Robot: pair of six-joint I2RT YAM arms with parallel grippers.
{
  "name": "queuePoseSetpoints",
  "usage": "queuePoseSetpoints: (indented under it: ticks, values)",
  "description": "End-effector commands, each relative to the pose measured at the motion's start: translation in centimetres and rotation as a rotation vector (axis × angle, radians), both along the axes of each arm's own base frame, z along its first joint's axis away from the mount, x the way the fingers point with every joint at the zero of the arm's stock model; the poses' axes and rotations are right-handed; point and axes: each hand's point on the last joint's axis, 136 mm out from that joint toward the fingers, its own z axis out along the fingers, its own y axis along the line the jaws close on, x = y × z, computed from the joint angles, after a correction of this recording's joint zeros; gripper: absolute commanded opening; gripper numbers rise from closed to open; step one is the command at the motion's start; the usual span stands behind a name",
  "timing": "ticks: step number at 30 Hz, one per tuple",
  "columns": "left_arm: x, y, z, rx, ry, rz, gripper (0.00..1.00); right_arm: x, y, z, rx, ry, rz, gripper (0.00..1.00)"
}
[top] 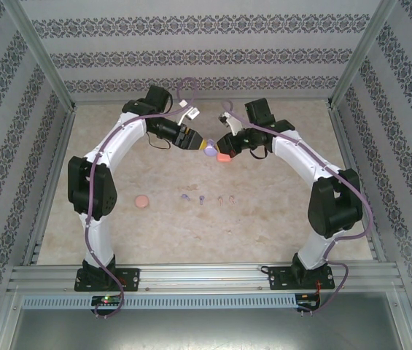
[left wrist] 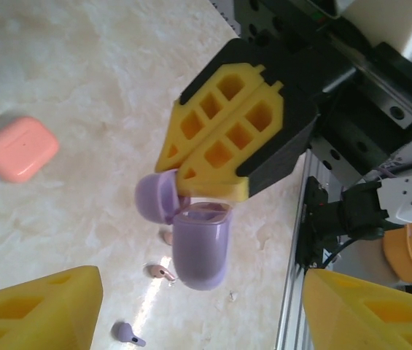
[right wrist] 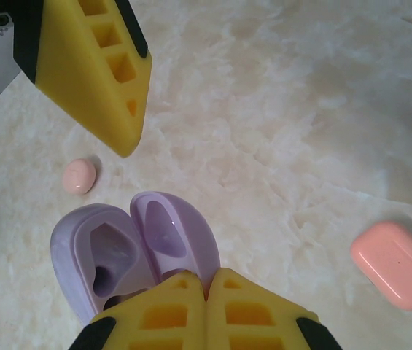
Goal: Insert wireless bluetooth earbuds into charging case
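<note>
**Right gripper (right wrist: 206, 281) grips purple charging case (right wrist: 129, 248)**

Its jaws are closed on the open case, mid-frame from above. The left gripper (left wrist: 202, 324) stands wide and empty beside it. The earbuds (top: 201, 197) lie in a row on the table (top: 278, 219), lower in frame.

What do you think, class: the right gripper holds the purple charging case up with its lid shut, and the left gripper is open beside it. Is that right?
Not quite. The lid is flipped open, not shut; the right wrist view shows the sockets inside. The rest stands: the right gripper holds the purple charging case up, and the left gripper is open beside it.
</note>
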Motion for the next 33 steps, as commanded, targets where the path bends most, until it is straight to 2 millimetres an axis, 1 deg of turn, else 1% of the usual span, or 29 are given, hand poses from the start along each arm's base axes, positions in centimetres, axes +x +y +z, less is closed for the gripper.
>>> queuePoseSetpoints:
  ticks: [1,8,14,19,25,33]
  values:
    - [-0.9,0.0,0.0,-0.031,0.035,-0.050,0.70,0.0,0.8,0.8,0.017,-0.019,0.044,0.00]
    - [-1.3,-0.2,-0.3,-0.046,0.055,-0.067,0.67,-0.1,1.9,1.9,0.043,-0.028,0.064,0.00]
    - [-1.4,-0.5,-0.2,-0.056,0.056,-0.077,0.64,-0.4,2.8,2.3,0.044,-0.034,0.083,0.00]
    - [-1.6,-0.6,-0.1,-0.066,0.060,-0.087,0.58,-0.4,3.1,2.3,0.044,-0.035,0.085,0.00]
    - [-2.0,-0.6,-0.1,-0.078,0.068,-0.103,0.49,-0.3,3.1,2.2,0.042,-0.033,0.080,0.00]
    - [-2.0,-0.8,-0.2,-0.085,0.077,-0.110,0.47,-0.4,3.2,2.4,0.047,-0.031,0.087,0.00]
